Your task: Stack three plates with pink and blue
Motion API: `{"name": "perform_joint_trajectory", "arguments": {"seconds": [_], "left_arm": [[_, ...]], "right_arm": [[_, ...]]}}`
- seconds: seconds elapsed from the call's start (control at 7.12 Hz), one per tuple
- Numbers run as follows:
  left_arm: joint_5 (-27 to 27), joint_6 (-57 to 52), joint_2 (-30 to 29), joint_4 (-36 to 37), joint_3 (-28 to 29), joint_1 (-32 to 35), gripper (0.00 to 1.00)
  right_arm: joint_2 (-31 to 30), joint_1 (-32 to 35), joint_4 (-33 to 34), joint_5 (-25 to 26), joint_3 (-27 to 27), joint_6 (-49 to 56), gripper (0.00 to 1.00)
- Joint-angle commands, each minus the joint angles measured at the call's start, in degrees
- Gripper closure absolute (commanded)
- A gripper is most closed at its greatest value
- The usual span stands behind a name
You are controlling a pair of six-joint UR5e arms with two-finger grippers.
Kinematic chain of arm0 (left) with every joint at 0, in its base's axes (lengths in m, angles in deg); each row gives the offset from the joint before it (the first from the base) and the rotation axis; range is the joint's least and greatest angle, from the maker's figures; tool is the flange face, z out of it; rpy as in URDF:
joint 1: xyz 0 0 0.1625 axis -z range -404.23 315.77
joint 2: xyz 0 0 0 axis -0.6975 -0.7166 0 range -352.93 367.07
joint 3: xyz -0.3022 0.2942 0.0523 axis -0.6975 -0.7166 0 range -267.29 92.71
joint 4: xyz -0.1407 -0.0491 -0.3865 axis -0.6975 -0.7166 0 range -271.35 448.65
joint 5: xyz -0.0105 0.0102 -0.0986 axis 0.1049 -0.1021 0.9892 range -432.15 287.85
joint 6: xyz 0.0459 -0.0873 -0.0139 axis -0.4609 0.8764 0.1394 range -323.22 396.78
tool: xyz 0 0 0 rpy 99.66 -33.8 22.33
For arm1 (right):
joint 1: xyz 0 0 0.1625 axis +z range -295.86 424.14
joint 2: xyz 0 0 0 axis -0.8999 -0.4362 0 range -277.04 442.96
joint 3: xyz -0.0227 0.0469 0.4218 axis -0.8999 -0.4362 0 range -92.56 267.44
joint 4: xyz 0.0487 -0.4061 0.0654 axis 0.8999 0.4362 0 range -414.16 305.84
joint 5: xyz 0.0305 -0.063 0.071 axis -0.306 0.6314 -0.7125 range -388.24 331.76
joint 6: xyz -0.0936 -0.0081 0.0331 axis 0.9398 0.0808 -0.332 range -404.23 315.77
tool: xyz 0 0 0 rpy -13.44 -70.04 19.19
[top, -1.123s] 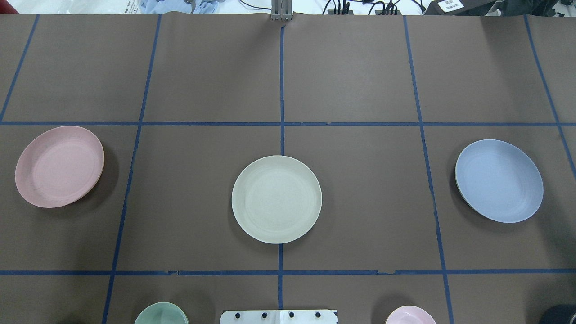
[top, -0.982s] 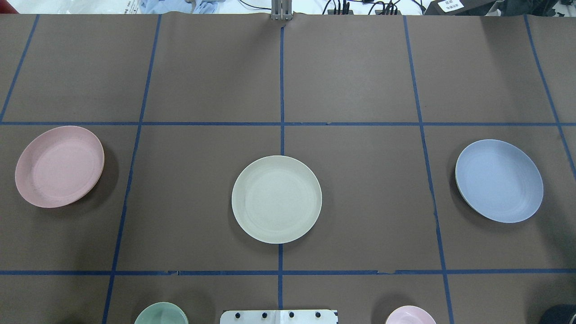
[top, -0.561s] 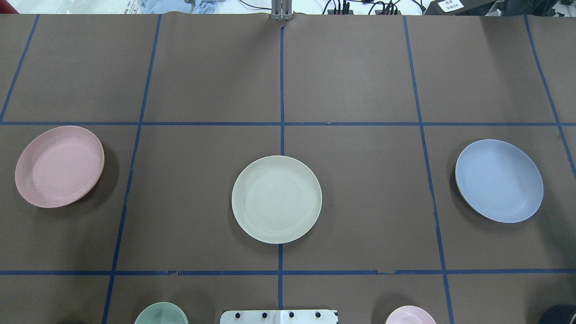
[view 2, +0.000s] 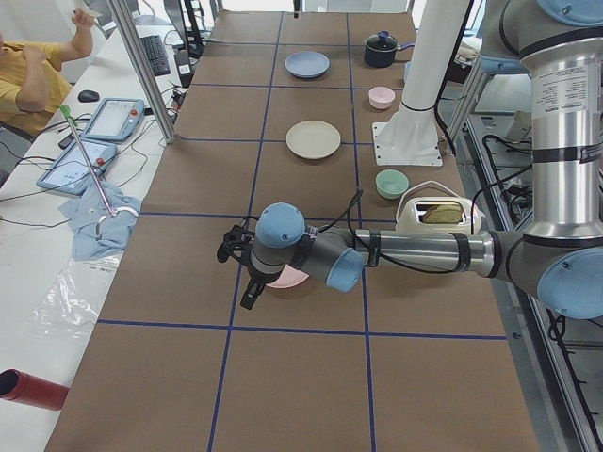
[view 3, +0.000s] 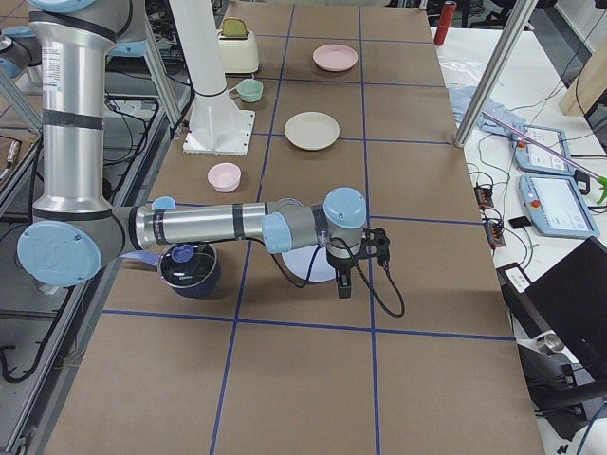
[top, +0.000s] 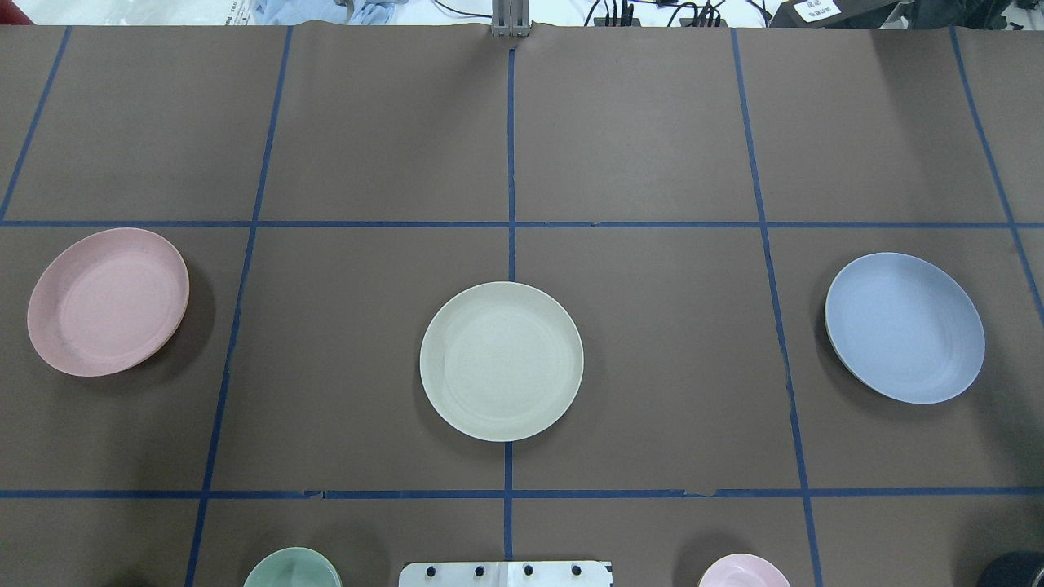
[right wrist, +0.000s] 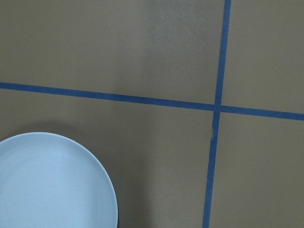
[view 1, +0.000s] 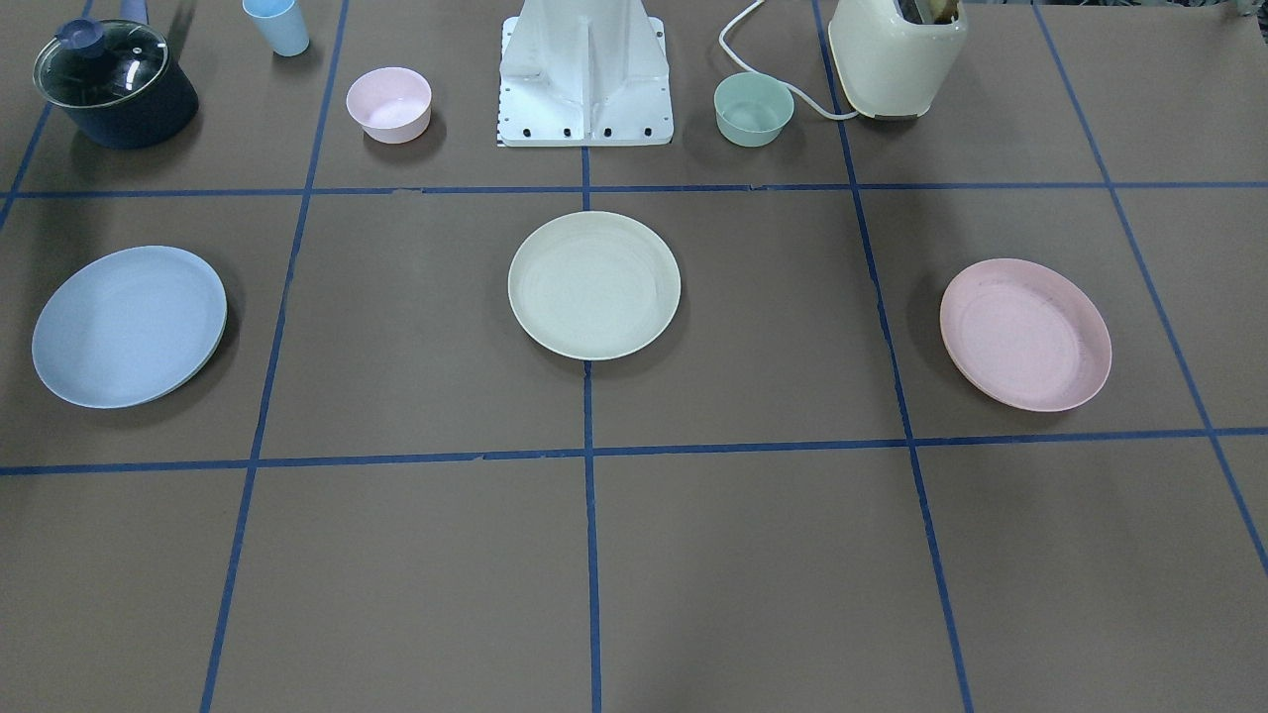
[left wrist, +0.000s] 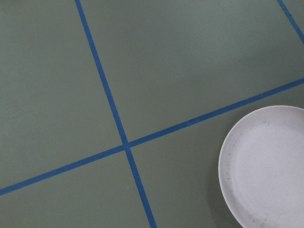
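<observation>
The cream-white plate [top: 502,361] lies at the table's middle, also in the front-facing view [view 1: 594,285]. The pale pink plate [top: 108,302] lies alone far to the robot's left [view 1: 1025,335]. The light blue plate [top: 904,327] lies alone far to its right [view 1: 129,327]. The left gripper [view 2: 248,298] hangs above the pink plate [view 2: 290,279]; the plate's edge fills the left wrist view's corner [left wrist: 266,166]. The right gripper [view 3: 343,284] hangs above the blue plate [view 3: 305,268], seen in the right wrist view [right wrist: 52,183]. Both grippers are open.
Along the robot's side stand a dark lidded pot [view 1: 114,84], a small blue cup [view 1: 277,25], a small pink bowl [view 1: 388,104], the white robot base [view 1: 584,79], a green bowl [view 1: 753,109] and a cream toaster [view 1: 897,54]. A person sits beyond the far side [view 2: 38,66].
</observation>
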State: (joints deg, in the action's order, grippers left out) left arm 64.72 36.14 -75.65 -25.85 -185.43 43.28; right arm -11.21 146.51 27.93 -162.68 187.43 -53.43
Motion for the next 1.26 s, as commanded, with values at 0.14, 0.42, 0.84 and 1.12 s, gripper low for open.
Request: {"name": "perform_joint_trajectory", "arguments": {"seconds": [0.14, 0.42, 0.84, 1.12], "left_arm": [[-0.47, 0.37, -0.77, -0.11, 1.62, -6.43, 0.0], [-0.29, 5.51, -5.48, -3.35, 10.45, -7.0, 0.0], [-0.47, 24.73, -7.54, -22.13, 19.56, -15.93, 0.0], [-0.56, 28.05, -7.72, -23.41, 19.73, -19.55, 0.0]], "right_arm": [[0.22, -0.89, 0.09, -1.97, -0.14, 0.15, 0.0], [0.13, -2.03, -3.05, -4.25, -0.66, -0.29, 0.0], [0.13, -2.91, -6.33, -5.04, -0.84, -2.04, 0.0], [0.22, -3.62, -6.42, -5.05, -2.15, -1.96, 0.0]]}}
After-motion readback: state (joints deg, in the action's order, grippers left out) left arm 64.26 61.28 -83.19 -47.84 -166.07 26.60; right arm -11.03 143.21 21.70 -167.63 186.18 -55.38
